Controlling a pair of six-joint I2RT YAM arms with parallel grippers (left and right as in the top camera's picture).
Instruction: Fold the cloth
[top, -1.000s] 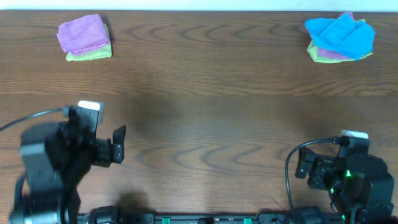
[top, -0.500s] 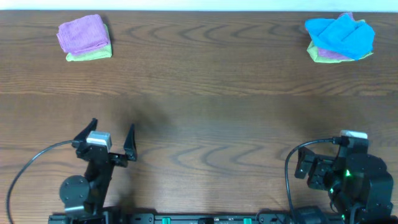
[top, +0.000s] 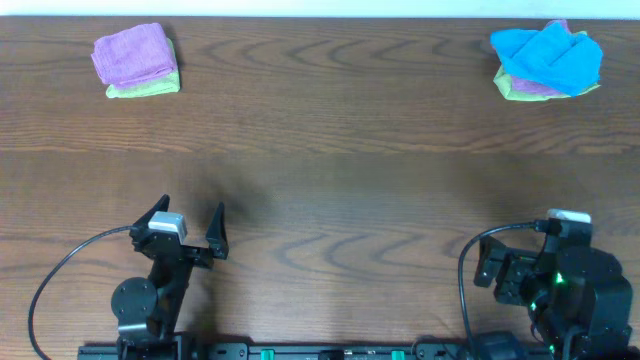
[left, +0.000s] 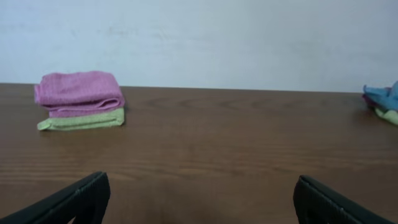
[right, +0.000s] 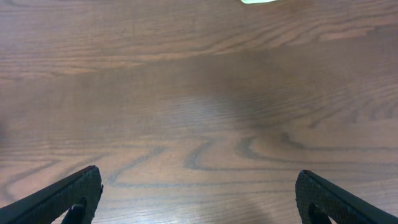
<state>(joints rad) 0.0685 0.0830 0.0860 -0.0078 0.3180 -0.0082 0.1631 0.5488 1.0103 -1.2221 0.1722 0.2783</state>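
Note:
The cloth (top: 133, 53) is mauve and lies folded on top of a lime-green cloth (top: 145, 88) at the table's far left; the left wrist view shows the cloth (left: 79, 92) well ahead and to the left. My left gripper (top: 190, 218) sits low near the front left edge, far from the cloth, open and empty, its fingers (left: 81, 200) wide apart over bare wood. My right gripper (right: 199, 199) is at the front right, also open over bare wood, holding nothing. From overhead both arms' bodies show.
A loose pile at the far right has a bright blue cloth (top: 548, 55) on top, with mauve and lime-green edges (top: 530, 90) under it. A white wall (left: 205, 37) runs behind the table's far edge. Cables loop beside both arm bases.
The left arm has swung in from the left edge and settled lower, its open jaws now pointing at the far side. The right arm and the cloths have not moved.

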